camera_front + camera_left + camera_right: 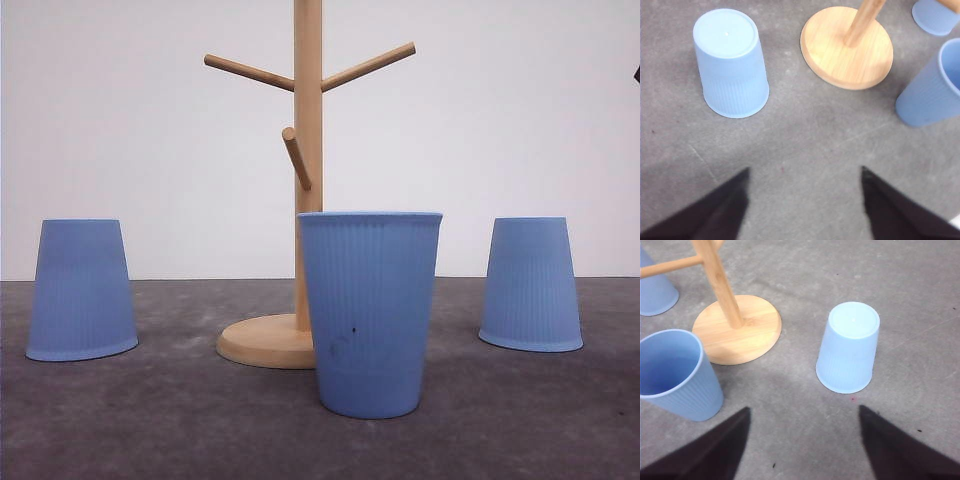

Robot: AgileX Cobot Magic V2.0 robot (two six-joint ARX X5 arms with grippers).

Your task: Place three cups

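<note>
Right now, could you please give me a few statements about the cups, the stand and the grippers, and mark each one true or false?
1. The middle cup stands upright, mouth up. True.
2. The left cup stands mouth up. False: it is upside down, base up.
3. A cup hangs on the wooden stand. False: its pegs are bare.
4. The right cup is upside down. True.
5. The left gripper holds a cup. False: it is open over bare table.
6. The right gripper is open. True.

Plain white wall (520,120) behind a grey (speckled, scuffed) tabletop (180,420)
</note>
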